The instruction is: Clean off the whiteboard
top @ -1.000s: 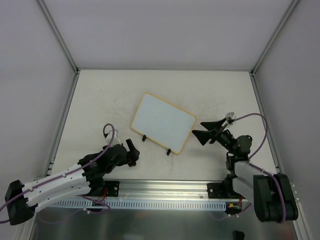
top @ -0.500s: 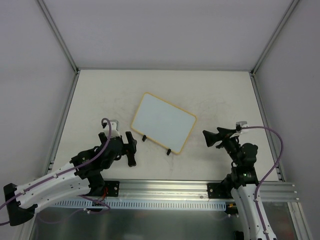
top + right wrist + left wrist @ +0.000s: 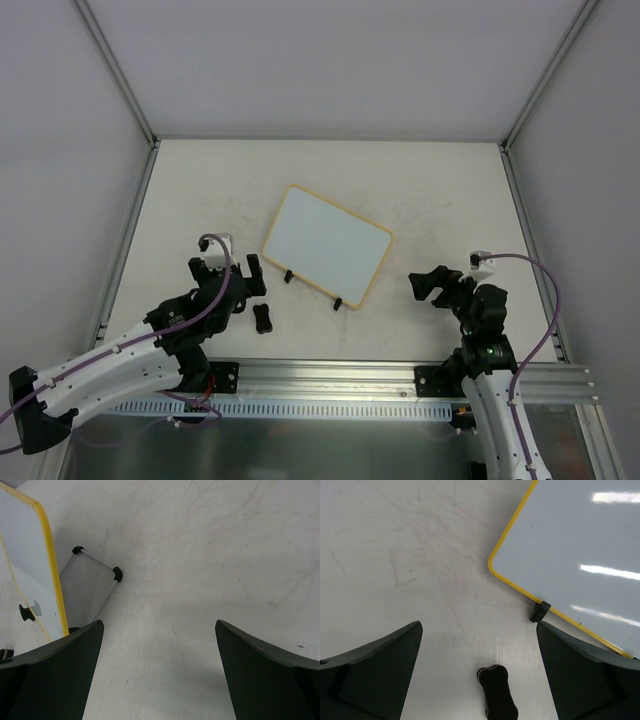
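Note:
The whiteboard [image 3: 327, 245], white with an orange-yellow frame and two black clip feet, lies tilted mid-table and looks blank. It also shows in the left wrist view [image 3: 580, 560] and at the left edge of the right wrist view [image 3: 22, 565]. A small black bone-shaped eraser [image 3: 263, 318] lies loose on the table near the board's near-left corner, also seen in the left wrist view [image 3: 497, 696]. My left gripper [image 3: 228, 272] is open and empty just left of the eraser, which lies below the spread fingers [image 3: 479, 626]. My right gripper [image 3: 432, 282] is open and empty to the right of the board [image 3: 159, 623].
A thin wire stand with black end caps [image 3: 96, 575] sticks out by the board's edge in the right wrist view. An aluminium rail [image 3: 330, 378] runs along the near edge. White walls with metal posts enclose the table on three sides.
My left gripper has risen away from the eraser, which lies on the table; the gripper moved back and left. My right gripper drew back towards the near edge.

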Controlling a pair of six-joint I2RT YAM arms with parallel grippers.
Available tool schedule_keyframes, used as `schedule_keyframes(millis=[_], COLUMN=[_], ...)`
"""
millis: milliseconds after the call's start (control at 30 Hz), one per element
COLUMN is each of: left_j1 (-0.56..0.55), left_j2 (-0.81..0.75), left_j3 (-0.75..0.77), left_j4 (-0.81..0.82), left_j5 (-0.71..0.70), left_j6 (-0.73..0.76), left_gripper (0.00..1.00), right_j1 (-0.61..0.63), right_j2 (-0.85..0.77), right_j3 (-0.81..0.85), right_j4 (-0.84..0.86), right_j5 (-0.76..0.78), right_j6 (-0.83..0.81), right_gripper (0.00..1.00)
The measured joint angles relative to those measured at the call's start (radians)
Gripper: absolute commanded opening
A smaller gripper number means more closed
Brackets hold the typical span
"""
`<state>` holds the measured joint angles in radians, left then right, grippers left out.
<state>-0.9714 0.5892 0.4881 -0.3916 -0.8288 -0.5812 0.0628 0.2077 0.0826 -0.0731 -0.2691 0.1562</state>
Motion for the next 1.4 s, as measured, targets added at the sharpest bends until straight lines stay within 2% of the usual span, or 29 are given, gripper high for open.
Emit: schedule_keyframes(millis=[100,300,433,600,833,1400], left_j1=[0.102,0.46,0.586,0.612,0.626,0.633], left_j2=[0.038,-0.004,-0.018,-0.01,-0.134,-0.163], left_j3=[0.0,-0.056,-0.095,-0.158,-0.273,-0.278], left_j4=[0.064,0.243,0.31,0.355,0.367,0.367], left_j5=[0.078,0.414,0.547,0.625,0.661,0.663], left_j6=[0.04,0.086,0.069,0.043,0.037,0.032], left_gripper=[0.99,0.99,0.99,0.99,0.99,0.99], right_j1=[0.0,0.0,0.0,0.0,0.0,0.0], right_j2=[0.0,0.0,0.0,0.023,0.057,0.047], right_j3=[0.0,0.0,0.0,0.0,0.0,0.0], right_j4=[-0.001,-0.001,0.0,0.001,0.001,0.009], right_j5=[0.0,-0.001,-0.004,-0.012,-0.026,-0.032], right_j6=[0.001,0.0,0.0,-0.001,-0.003,-0.004], right_gripper=[0.99,0.99,0.99,0.99,0.99,0.99])
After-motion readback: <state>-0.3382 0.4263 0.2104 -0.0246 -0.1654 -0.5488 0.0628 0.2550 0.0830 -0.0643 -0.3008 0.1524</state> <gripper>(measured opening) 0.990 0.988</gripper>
